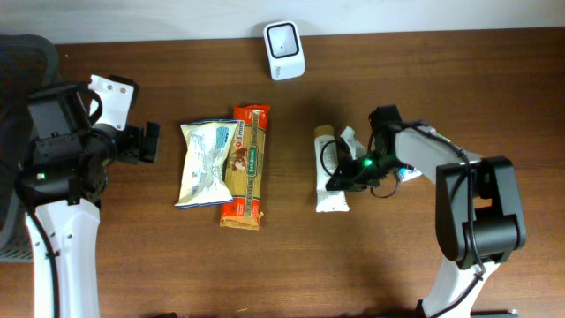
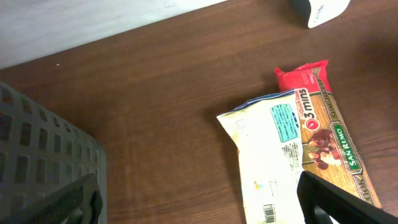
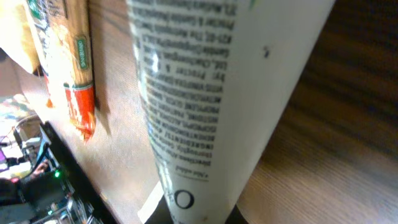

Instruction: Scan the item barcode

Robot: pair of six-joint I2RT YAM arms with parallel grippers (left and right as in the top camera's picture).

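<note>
Left arm: stood at the table's left edge, wrist turned to the right, left gripper (image 1: 151,141) with jaws spread fully apart. Right arm: reached in low from the right side, forearm angled leftward, right gripper (image 1: 342,177) with jaws closed together.

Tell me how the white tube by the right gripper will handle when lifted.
The white tube looks like a soft squeeze tube, so it likely dents under the right gripper rather than staying stiff. Its smooth printed skin may slip. Rounded body lying flat: could roll if pushed sideways.
</note>
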